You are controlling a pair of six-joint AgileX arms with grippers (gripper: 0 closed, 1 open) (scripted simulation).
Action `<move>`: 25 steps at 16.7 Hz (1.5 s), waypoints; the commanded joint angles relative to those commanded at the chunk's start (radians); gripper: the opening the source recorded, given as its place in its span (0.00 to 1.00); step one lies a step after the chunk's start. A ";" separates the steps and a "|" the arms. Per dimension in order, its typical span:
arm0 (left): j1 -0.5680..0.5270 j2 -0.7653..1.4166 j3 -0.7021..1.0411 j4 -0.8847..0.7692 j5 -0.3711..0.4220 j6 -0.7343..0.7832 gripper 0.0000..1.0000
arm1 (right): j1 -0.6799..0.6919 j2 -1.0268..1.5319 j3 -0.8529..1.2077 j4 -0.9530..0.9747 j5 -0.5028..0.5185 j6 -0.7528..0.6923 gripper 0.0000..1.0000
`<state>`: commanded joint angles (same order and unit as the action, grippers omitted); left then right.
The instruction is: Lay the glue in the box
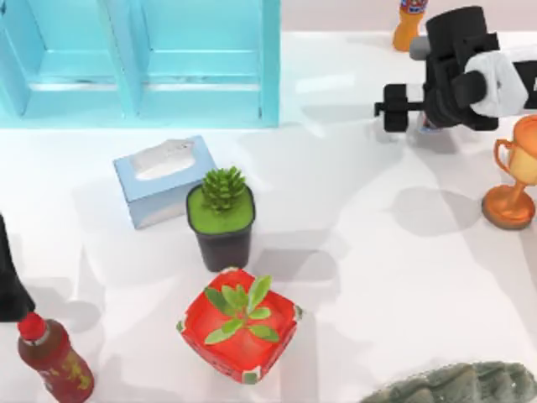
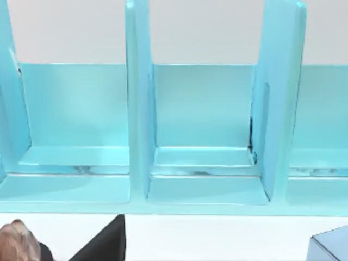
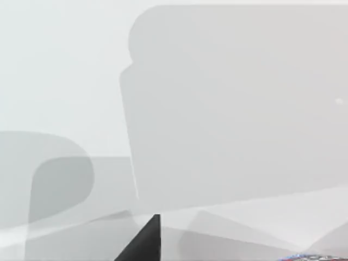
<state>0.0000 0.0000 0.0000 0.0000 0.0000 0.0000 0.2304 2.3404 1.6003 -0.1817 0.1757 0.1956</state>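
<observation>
table (image 1: 369, 277): white, cluttered; both arms sit over it.
box (image 1: 270, 67): turquoise, split by dividers, at the far left edge. Well apart from the right gripper, off to the table's left. The left wrist view faces its compartments, and nothing lies in the ones on show.
right gripper (image 1: 382, 109): far right of the table, tip aimed toward the box. Can't tell how wide the jaws stand or whether they grip anything.
left arm (image 1: 8, 285): parked at the left edge, well apart from the right gripper. Jaw state: can't tell either.
red pot (image 1: 239, 327): leafy plant, near edge, well apart from both grippers.
tissue box (image 1: 164, 178): pale blue, between the box and the red pot.
black pot (image 1: 222, 218): spiky plant, touching the tissue box's corner.
trophy (image 1: 516, 172): orange, near the right gripper, on its near-right side.
sauce bottle (image 1: 54, 359): dark red, just beside the left arm.
orange bottle (image 1: 409, 21): far edge, just beyond the right gripper.
glue (image 1: 422, 126): mostly hidden. A pale sliver pokes out under the right gripper's body, and the right wrist view catches a scrap of blue and red at its edge. My read is that it stands right below that gripper, on the table.
progress: early. Glue isn't in the box, and a grasp isn't confirmed.
left to do: secure the glue, carry it across past the plants, lay it flat in a compartment.
</observation>
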 joint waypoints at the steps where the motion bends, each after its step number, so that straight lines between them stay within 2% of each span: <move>1: 0.000 0.000 0.000 0.000 0.000 0.000 1.00 | 0.000 0.000 0.000 0.000 0.000 0.000 0.55; 8: 0.000 0.000 0.000 0.000 0.000 0.000 1.00 | 0.000 0.000 0.000 0.000 0.000 0.000 0.02; 19: 0.000 0.000 0.000 0.000 0.000 0.000 1.00 | 0.003 -0.006 0.008 -0.014 0.000 0.001 0.00; 25: 0.000 0.000 0.000 0.000 0.000 0.000 1.00 | 0.003 -0.078 0.117 -0.195 -0.001 0.001 0.00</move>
<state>0.0000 0.0000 0.0000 0.0000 0.0000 0.0000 0.2333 2.2626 1.7171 -0.3766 0.1745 0.1961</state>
